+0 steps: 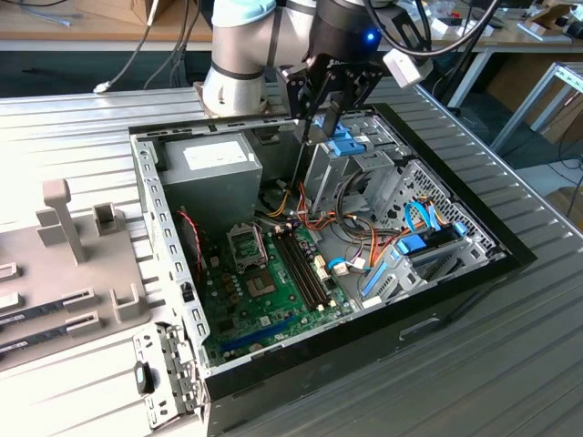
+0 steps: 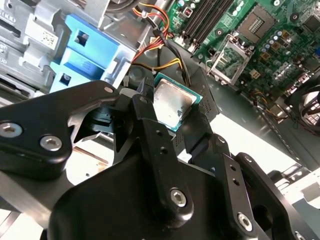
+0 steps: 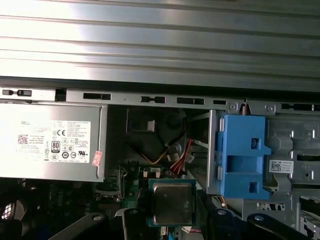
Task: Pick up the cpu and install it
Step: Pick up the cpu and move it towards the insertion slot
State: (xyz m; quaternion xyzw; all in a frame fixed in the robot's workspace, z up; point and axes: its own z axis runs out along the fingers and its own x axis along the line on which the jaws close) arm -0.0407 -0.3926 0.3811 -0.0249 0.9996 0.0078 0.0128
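My jaws are clamped on the small flat square cpu [image 2: 172, 105], silvery-topped with a green rim, holding it above the open black computer case [image 1: 383, 332].

The exterior view is looking down at a slant from off the arm [image 1: 241, 55], far enough back to be taking in the whole open computer case [image 1: 150, 209] on the ribbed table [image 1: 510, 364]. Both wrist views are sitting close behind the gripper [image 2: 172, 106] and facing into the case. They are sharing the cpu [image 3: 172, 202] and the blue bracket [image 3: 240, 150], and the second wrist view is also catching the motherboard [image 2: 260, 45].
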